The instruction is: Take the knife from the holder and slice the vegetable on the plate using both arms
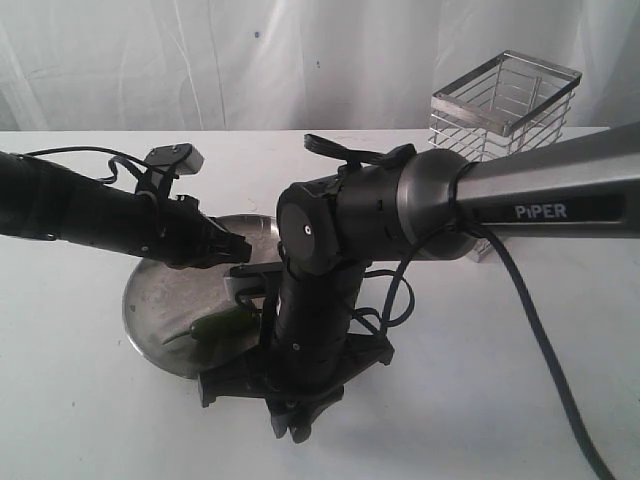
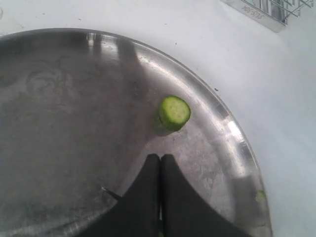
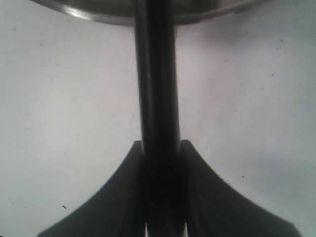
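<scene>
The steel plate (image 1: 150, 300) lies left of centre, with the green chilli (image 1: 215, 325) near its front edge. My left gripper (image 1: 232, 248) hovers over the plate. In the left wrist view this gripper (image 2: 160, 158) is shut with nothing gripped, just short of a cut green round (image 2: 174, 112) on the plate (image 2: 59, 98). My right gripper (image 1: 295, 425) points down at the plate's near side. It (image 3: 160, 145) is shut on the black knife (image 3: 158, 74), which reaches to the plate's rim (image 3: 98, 15). The right arm hides the knife in the exterior view.
The wire-mesh holder (image 1: 505, 100) stands at the back right, and its corner (image 2: 269, 12) shows past the plate. A small green scrap (image 2: 259, 196) lies on the plate's rim. The right arm's cable (image 1: 545, 350) trails across the white table.
</scene>
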Robot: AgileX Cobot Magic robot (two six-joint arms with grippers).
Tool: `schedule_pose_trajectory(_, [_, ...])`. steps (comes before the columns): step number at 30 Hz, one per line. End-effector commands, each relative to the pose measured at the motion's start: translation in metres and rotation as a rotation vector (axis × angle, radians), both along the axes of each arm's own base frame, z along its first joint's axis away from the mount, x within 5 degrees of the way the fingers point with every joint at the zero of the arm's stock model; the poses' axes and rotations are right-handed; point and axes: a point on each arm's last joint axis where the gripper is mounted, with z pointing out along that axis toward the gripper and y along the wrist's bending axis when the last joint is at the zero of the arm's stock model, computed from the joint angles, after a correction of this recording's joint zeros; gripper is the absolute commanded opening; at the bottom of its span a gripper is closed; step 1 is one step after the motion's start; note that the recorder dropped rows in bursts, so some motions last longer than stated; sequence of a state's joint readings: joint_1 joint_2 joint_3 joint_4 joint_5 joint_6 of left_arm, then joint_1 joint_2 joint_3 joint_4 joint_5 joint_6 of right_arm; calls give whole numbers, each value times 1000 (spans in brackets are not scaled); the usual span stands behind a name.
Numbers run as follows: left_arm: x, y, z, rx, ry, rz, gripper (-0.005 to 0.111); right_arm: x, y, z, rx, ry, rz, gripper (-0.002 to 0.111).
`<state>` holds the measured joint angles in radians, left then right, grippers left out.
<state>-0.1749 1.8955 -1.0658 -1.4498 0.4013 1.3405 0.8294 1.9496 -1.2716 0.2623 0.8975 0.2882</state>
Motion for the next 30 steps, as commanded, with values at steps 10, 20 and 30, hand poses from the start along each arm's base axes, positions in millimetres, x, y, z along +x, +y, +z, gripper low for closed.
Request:
schedule_pose_trajectory(10, [-2,-5,-9,-39,37,-20,0,0,-1,0,-2,-4,-1,0])
schedule_pose_trajectory(20, [-2,-6,-43,-20,119,-41,0,0,-1,0,0,-6,-2,0])
schedule_pose_trajectory(30, [-6,-4,-70,41,180,-86,0,2,1,0,15,-32,-5,0])
